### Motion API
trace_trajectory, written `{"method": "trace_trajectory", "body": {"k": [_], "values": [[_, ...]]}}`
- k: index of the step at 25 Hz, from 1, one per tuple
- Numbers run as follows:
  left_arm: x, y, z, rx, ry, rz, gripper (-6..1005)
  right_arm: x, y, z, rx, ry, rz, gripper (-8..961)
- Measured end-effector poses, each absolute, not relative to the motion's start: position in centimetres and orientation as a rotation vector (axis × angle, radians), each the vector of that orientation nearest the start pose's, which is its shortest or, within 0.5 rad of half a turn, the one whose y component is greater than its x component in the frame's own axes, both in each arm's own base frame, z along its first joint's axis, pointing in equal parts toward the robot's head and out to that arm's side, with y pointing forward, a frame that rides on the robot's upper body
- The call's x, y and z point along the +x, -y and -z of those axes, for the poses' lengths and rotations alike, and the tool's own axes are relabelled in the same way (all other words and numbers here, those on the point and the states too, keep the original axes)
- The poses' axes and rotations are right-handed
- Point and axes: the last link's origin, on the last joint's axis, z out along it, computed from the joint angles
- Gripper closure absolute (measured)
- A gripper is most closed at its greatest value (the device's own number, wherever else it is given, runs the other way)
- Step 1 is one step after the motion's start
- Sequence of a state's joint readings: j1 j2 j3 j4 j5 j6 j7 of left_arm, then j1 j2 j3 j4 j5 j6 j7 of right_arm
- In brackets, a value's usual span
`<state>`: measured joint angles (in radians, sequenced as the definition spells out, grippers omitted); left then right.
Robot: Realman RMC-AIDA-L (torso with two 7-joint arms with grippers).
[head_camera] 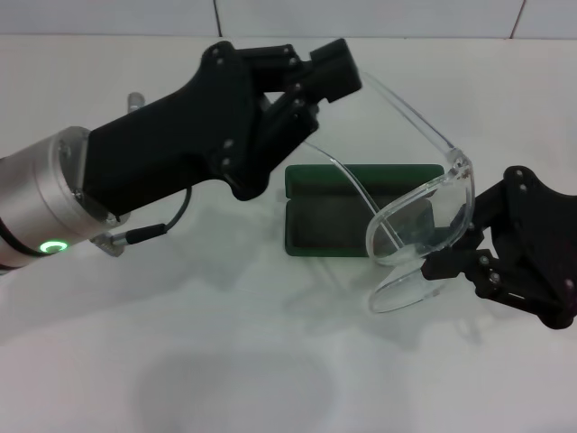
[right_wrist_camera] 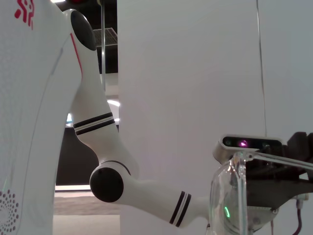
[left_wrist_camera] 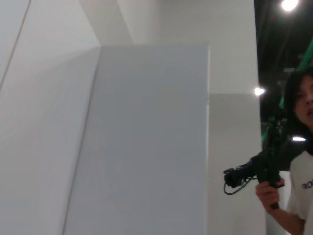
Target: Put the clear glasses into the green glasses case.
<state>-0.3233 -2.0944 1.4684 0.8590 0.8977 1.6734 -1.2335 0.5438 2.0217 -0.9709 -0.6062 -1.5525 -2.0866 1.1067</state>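
Observation:
The clear glasses [head_camera: 424,212] hang in the air between my two grippers, over the right part of the green glasses case [head_camera: 329,230]. The case lies open on the white table, its lid folded back toward the far side. My left gripper [head_camera: 347,77] reaches in from the upper left and is shut on the tip of one thin clear arm. From the right, my right gripper [head_camera: 464,244] is shut on the lens front. The right wrist view shows the glasses [right_wrist_camera: 234,196] close up. The left wrist view shows neither glasses nor case.
The white table [head_camera: 225,361] spreads all around the case. A cable and connector [head_camera: 144,232] hang under my left forearm. In the left wrist view a person [left_wrist_camera: 293,161] stands at the side holding a black device.

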Motion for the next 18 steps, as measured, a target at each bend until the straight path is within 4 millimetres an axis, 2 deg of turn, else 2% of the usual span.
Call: {"method": "trace_trajectory", "body": {"k": [6,18], "values": [[-14.0,-27.7,0.6,-2.598,0.139,1.712,946,19.1,-27.6,-2.5,-2.937,0.154,-1.455,883],[-14.0,-27.6,1.5,-2.639,0.166,1.702,948,19.1,-27.4,-2.4,-2.934,0.139,-1.477,883]]}}
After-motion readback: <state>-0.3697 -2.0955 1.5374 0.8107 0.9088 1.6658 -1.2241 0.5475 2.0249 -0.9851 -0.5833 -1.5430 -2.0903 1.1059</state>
